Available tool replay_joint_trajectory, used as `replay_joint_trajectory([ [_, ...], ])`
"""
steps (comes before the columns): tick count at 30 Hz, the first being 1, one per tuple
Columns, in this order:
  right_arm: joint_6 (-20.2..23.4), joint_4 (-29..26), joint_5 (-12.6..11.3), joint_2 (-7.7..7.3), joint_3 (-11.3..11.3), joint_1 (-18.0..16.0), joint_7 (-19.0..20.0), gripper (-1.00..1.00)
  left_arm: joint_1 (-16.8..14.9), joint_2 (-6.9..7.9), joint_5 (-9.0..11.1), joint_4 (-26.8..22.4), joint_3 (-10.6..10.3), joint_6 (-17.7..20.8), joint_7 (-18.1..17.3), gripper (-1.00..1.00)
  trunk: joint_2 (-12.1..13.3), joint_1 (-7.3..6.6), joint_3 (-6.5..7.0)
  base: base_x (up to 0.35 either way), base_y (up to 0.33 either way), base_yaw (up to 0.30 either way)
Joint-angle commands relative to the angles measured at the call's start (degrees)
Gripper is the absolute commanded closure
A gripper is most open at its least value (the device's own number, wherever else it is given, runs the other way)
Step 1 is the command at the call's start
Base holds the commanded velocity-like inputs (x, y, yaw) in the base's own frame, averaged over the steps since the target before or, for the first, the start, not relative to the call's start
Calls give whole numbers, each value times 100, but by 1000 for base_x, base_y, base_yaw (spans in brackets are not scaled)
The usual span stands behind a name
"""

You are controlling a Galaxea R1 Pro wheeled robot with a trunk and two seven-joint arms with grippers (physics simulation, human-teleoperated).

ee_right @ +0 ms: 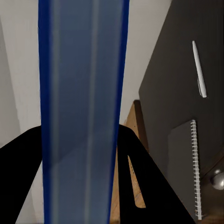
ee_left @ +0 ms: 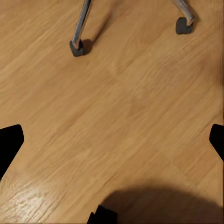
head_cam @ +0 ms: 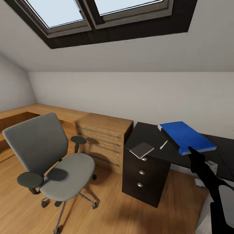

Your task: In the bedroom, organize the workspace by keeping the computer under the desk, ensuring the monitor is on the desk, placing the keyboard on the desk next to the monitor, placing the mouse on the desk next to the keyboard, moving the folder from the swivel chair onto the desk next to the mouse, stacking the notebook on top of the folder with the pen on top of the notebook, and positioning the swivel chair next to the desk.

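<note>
The folder [head_cam: 187, 137], bright blue, is raised above the dark desk [head_cam: 152, 135] at the right of your head view, clamped at its near corner by your right gripper [head_cam: 191, 150]. In the right wrist view the folder [ee_right: 84, 107] runs edge-on between the two black fingers [ee_right: 140, 172], which press on both its sides; its far end is cut off by the frame.

On the desk lie the grey spiral notebook [head_cam: 142, 149], near the front edge above the drawers, and the white pen [head_cam: 163, 144] just beside it, apart from it. Both show again past the folder in the right wrist view, notebook [ee_right: 186, 163] and pen [ee_right: 199, 70].

The swivel chair [head_cam: 52, 162] stands on the wooden floor [head_cam: 123, 214], well apart from the desk, its seat bare.

Your left gripper [ee_left: 112, 140] hangs over the floor with its fingertips [ee_left: 9, 144] spread wide at the frame's edges, holding nothing; two chair castors [ee_left: 77, 48] sit beyond. A white object [head_cam: 211, 165] under the desk is mostly hidden by your right arm; you cannot tell what it is.
</note>
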Motion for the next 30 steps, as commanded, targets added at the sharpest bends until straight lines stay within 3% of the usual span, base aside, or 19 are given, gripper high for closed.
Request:
replay_joint_trajectory([
  [1,16,-16,-58,1,-17,-8,-53,100,-2,11,56,-8,-42,-11,56,-100,-3,3,-7,67,32,-270],
  [8,11,-17,-56,1,-172,-8,-53,100,-2,11,56,-2,-47,-8,55,-100,-3,3,-8,15,7,-276],
  [18,3,-1,-48,-2,-188,-8,-53,100,-2,11,56,24,-48,-4,58,-100,-3,3,-8,0,0,-278],
  [25,-178,9,-55,-126,-235,-8,-60,100,-2,11,56,96,-48,-4,61,-100,-3,3,-8,0,0,-279],
  [30,-189,37,-56,-134,-241,-8,-64,100,-2,11,51,97,-48,-4,61,-100,-3,3,-8,0,0,-280],
])
